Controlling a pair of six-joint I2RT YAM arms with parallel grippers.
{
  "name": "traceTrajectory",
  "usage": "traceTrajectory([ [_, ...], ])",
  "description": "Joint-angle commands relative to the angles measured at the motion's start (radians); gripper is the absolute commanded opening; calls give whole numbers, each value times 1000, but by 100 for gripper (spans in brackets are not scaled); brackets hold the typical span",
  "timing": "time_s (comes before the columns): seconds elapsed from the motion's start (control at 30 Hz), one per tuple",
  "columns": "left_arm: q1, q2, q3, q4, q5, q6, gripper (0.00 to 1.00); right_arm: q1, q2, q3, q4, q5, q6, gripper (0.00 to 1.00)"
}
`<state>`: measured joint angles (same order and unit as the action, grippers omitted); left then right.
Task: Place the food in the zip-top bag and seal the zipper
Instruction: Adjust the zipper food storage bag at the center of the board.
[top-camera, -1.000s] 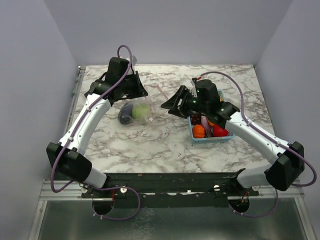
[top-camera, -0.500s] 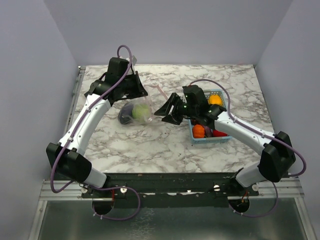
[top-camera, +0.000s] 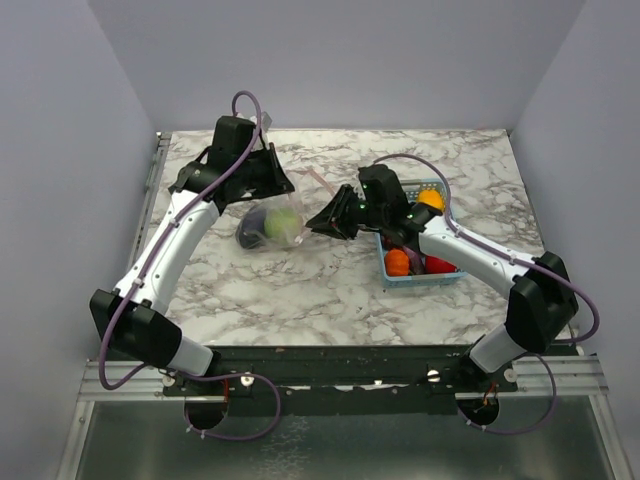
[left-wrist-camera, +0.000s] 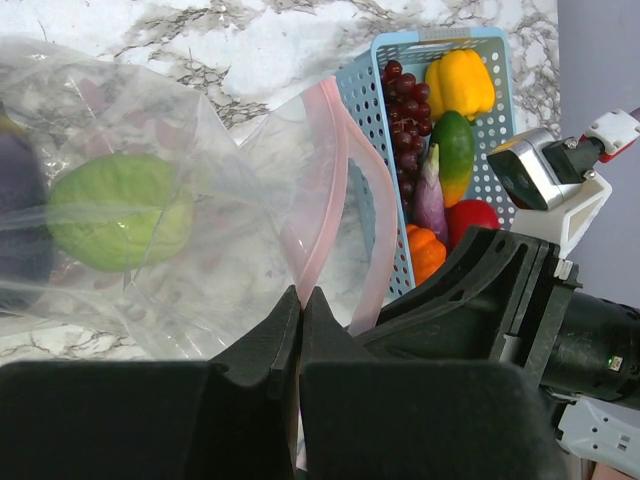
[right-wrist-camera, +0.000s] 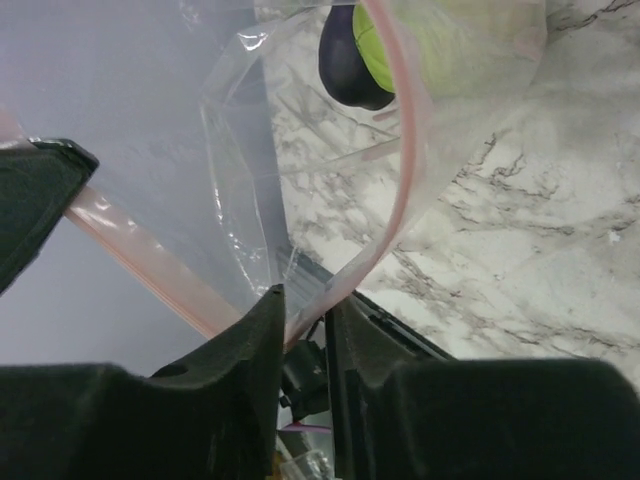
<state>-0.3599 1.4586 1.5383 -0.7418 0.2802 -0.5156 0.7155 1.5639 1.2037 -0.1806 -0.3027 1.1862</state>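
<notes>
Zipper (left-wrist-camera: 338, 170) rim is pinched by both claws, left gripper (left-wrist-camera: 301, 305) and right gripper (right-wrist-camera: 303, 300) at separate spots, zip-top bag (left-wrist-camera: 215, 140) mouth gaping near the basket (left-wrist-camera: 440, 38)

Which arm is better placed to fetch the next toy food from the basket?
Right. The light-blue basket lies on its side, directly under its forearm. The left gripper is shut on the zipper of the zip-top bag, holding the mouth up, and sits farther away.
</notes>
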Motion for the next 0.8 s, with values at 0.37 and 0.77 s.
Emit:
traceTrajectory([
  [0.37,5,-118,-6,-79,7,30,0,10,-65,174,-127,-36,-154,1],
  [0.77,4,-193,-4,-213,43,92,0,11,-49,449,-404,-228,-369,0],
])
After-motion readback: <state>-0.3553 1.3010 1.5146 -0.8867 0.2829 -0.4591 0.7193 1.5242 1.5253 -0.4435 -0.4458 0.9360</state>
